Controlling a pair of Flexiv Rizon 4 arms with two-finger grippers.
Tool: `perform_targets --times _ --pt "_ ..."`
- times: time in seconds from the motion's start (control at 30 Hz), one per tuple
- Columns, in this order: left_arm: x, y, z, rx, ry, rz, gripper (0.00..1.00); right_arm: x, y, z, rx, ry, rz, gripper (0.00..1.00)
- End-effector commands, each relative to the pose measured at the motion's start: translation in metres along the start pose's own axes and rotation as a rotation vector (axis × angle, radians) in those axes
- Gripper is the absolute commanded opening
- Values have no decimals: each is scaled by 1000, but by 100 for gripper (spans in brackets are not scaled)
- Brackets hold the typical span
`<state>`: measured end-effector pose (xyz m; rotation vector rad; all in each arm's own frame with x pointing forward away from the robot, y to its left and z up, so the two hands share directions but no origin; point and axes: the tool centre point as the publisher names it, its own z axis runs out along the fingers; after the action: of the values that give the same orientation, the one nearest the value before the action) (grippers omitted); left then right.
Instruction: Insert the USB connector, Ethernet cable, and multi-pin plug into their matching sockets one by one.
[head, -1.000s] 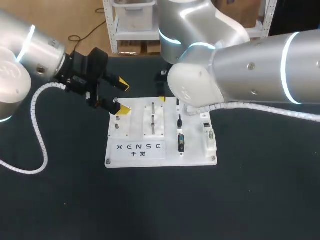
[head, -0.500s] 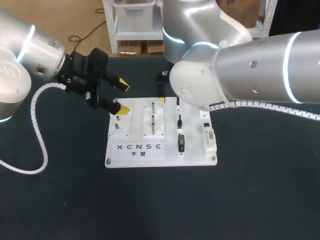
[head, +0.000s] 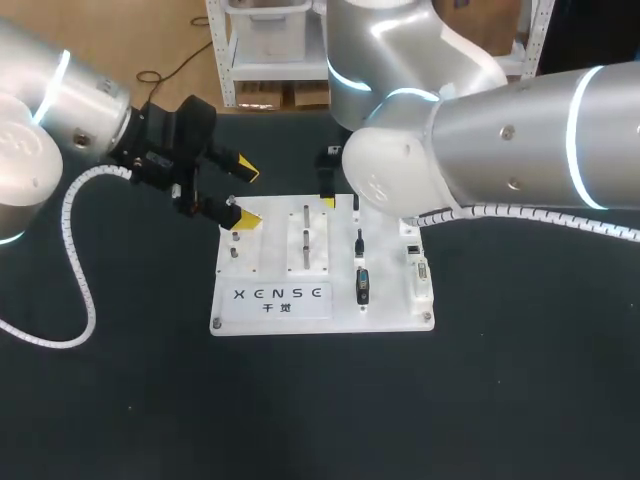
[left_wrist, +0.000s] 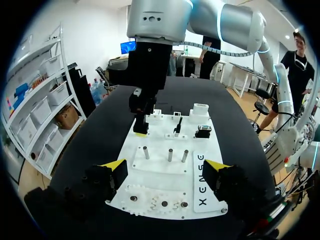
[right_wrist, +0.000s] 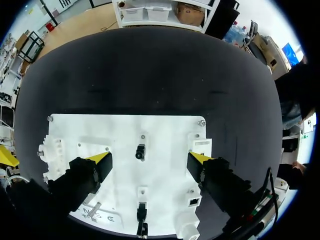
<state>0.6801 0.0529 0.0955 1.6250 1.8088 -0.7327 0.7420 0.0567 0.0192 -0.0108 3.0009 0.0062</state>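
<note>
Hovering my right gripper (right_wrist: 148, 160), spread and empty, above the white board (head: 390, 310), my left gripper (left_wrist: 166, 167) likewise spread at its corner, I judge nothing inserted yet: black plugs (head: 362, 285) lie mid-board beside the sockets (head: 418, 270).

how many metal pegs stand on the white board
6 upright grey metal pegs, two rows of three across the white plastic board: in each, first, middle, third nearest the lettering; more may be hidden.

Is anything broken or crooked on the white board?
No, nothing stands out. The white board lies flat on the dark table, the black plugs lie in a neat line, and the metal pegs stand upright. No spills or cracks show.
</note>
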Motion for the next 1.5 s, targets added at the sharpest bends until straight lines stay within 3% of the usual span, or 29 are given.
perform_targets --times 0.03,0.13,0.23,0.53,0.7,0.97,1.1,1.5 --pt "1 1 1 0 -4 3 100 0 -3 2 -1 2 -7 74" --pt "1 1 1 0 -4 3 100 1 -2 5 4 6 -8 65" --pt "1 1 1 0 -4 3 100 1 1 7 5 6 -10 50" --pt "1 1 1 0 -4 3 100 -1 9 8 11 -6 -36 38" --pt "1 1 1 0 -4 3 100 -2 13 6 8 -8 -41 22" --pt "1 1 1 0 -4 3 100 -2 10 6 5 -17 -44 12" --pt "1 1 1 0 -4 3 100 -2 9 5 2 -22 -44 0" --pt "1 1 1 0 -4 3 100 -1 6 -20 -14 -106 -62 0"
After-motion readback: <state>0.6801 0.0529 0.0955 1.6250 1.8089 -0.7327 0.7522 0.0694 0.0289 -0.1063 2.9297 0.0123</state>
